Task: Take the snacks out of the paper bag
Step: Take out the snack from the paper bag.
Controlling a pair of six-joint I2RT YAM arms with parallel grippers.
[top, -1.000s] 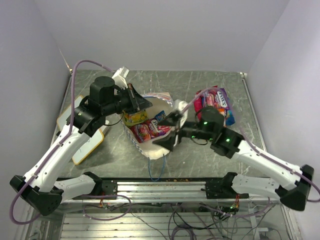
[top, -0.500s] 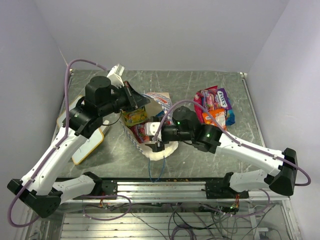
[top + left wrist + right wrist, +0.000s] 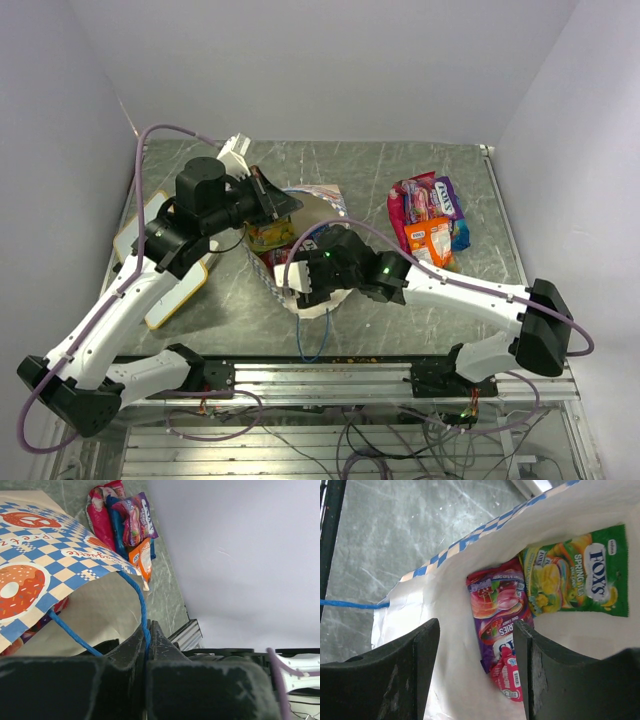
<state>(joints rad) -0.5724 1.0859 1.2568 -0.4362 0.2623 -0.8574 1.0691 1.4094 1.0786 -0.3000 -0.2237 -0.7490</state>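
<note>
The paper bag [image 3: 322,212] lies open in the middle of the table, with its checkered band [image 3: 60,560] in the left wrist view. My left gripper [image 3: 288,205] is shut on the bag's blue cord handle [image 3: 142,605] and holds the mouth up. My right gripper [image 3: 298,284] is open inside the bag mouth [image 3: 445,645]. Between and ahead of its fingers lie a purple packet [image 3: 497,610] and a small red packet [image 3: 507,677]. A green packet [image 3: 575,577] lies deeper in. Several snacks [image 3: 430,215] lie in a pile on the table to the right of the bag.
A yellow-edged whiteboard [image 3: 165,270] lies on the table at the left, under my left arm. The bag's other blue cord [image 3: 315,335] trails toward the near table edge. Grey walls close in the back and both sides.
My right arm has turned and lowered its open gripper into the bag mouth. My left gripper has kept hold of the handle, almost unmoved.
</note>
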